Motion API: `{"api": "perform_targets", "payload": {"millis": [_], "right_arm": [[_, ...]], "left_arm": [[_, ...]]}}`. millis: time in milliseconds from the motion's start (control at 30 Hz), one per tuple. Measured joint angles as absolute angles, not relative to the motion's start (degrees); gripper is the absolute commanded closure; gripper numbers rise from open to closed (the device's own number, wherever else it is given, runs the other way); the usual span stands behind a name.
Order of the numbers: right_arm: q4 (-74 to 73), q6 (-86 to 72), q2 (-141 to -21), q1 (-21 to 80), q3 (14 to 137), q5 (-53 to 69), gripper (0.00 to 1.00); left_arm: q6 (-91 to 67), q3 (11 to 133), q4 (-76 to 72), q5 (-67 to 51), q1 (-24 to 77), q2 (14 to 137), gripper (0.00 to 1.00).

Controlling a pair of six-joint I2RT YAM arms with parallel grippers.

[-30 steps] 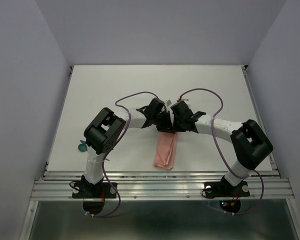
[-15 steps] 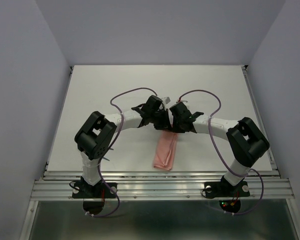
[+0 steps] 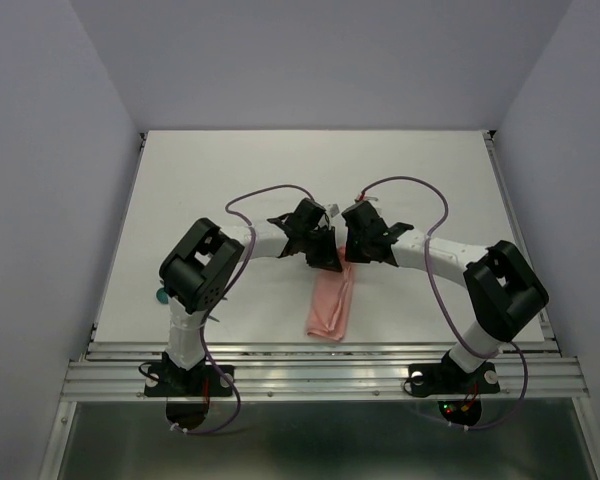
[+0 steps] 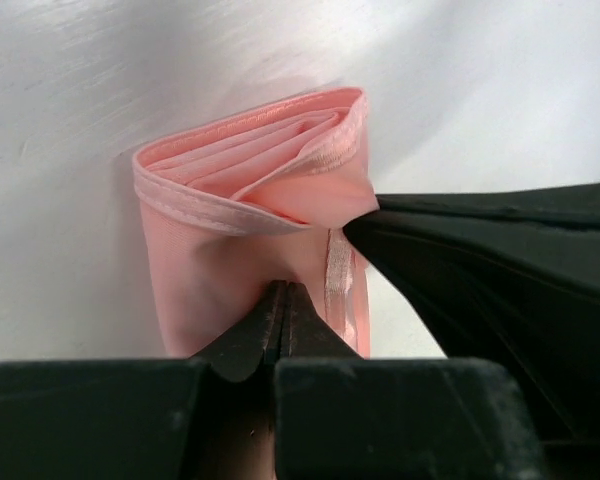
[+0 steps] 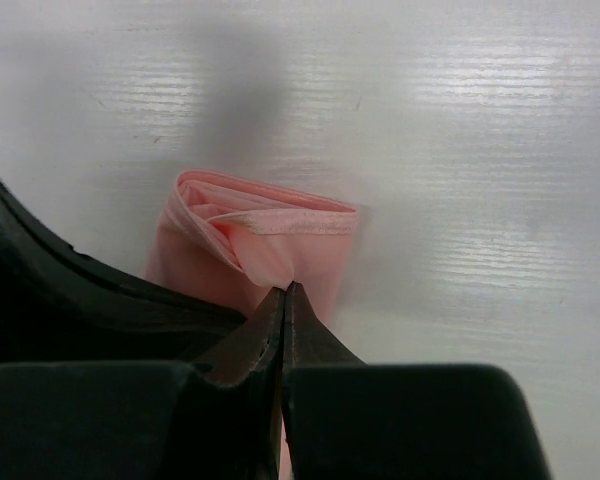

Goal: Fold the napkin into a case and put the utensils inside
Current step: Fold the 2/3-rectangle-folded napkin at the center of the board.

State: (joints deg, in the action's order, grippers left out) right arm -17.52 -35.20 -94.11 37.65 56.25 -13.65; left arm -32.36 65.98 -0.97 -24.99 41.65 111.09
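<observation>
Salmon-pink napkin [image 4: 230, 265], soft layered hemmed folds, left gripper [image 4: 283, 292] and right gripper [image 5: 284, 294] tight on it.

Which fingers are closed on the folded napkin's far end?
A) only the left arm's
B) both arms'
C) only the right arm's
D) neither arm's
B: each wrist view shows its own pair shut with the tips on pink cloth, the left fingers and the right fingers, and the top view puts both at the far end of the napkin.

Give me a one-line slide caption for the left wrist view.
Left hand, shut, pinches the folded pink napkin on the white table; the right hand tip meets its gaping layered end.
</observation>
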Motion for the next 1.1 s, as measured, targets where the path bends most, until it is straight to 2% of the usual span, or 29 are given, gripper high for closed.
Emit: {"api": "perform_targets", "payload": {"millis": [1100], "right_arm": [[-19.0,-36.5,-92.3,37.6,55.7,-13.8,0.99]], "left_arm": [[-37.0,67.9,-7.6,-25.9,41.6,114.8,1.00]]}}
